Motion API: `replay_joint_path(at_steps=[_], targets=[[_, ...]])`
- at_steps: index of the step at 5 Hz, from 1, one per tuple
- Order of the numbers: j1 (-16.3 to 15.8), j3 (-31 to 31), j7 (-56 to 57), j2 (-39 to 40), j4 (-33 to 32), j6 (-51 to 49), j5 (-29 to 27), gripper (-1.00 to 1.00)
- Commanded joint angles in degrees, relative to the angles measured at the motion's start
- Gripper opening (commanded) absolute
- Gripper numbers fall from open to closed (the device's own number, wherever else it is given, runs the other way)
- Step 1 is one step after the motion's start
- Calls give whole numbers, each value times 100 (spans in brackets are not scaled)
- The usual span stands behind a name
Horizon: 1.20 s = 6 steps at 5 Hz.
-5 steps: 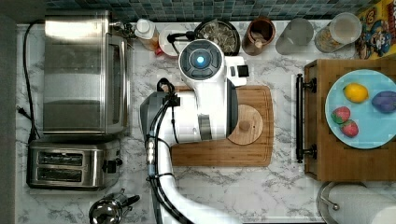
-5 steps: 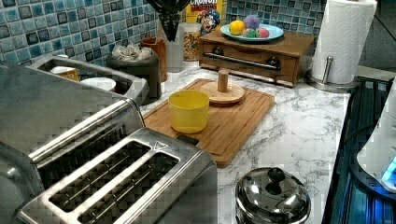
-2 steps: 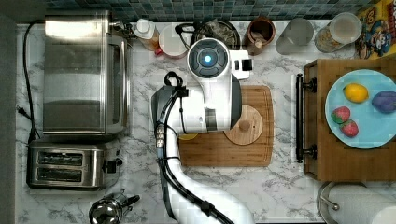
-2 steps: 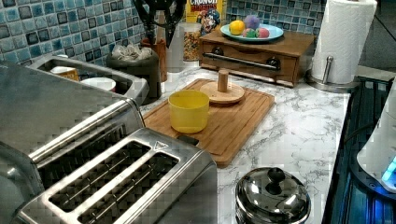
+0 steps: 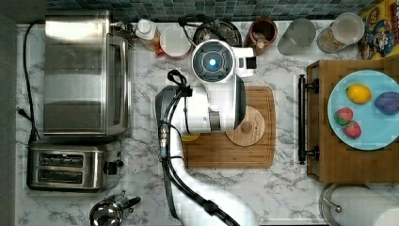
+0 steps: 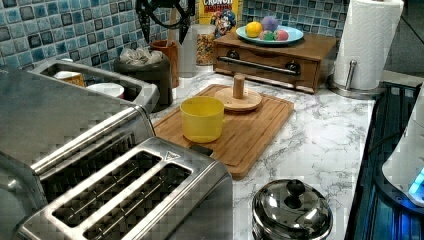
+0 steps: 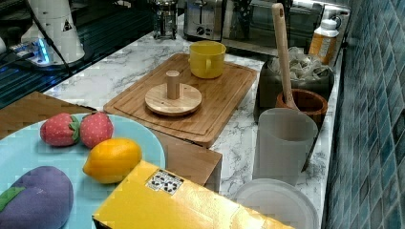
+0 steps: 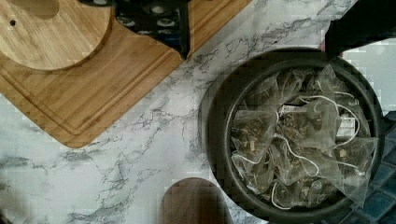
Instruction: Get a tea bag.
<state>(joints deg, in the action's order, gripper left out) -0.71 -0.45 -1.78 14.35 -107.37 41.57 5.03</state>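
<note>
In the left view, yellow mug (image 6: 202,119) on cutting board (image 6: 250,131); beyond, black bowl (image 8: 219,135) on desk (image 8: 140,140), heaped with tea bags (image 8: 299,140). Farther back, tool (image 6: 164,24) spread wide above bowl, moved backward since 1 second ago.

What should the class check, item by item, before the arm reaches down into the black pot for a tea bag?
1. Gripper open: ok, fingers spread.
2. Gripper above the black pot: ok in the left view.
3. Tea bags present, pot uncovered: ok.
4. Wooden spoon in the brown cup beside the pot, clear of the path: cannot tell.
5. Exact centring over the pot: cannot tell.
</note>
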Motion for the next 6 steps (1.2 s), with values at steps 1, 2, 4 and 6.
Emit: replay_joint_path(at_steps=[1,2,4,6], targets=[[-69,-76,-663,345,1710,166,281,100],[-91,-77,-656,681,2170,-178,353,100],[-169,-111,-550,1095,2710,-653,386,100],[-99,4,-424,1164,2747,-576,204,100]])
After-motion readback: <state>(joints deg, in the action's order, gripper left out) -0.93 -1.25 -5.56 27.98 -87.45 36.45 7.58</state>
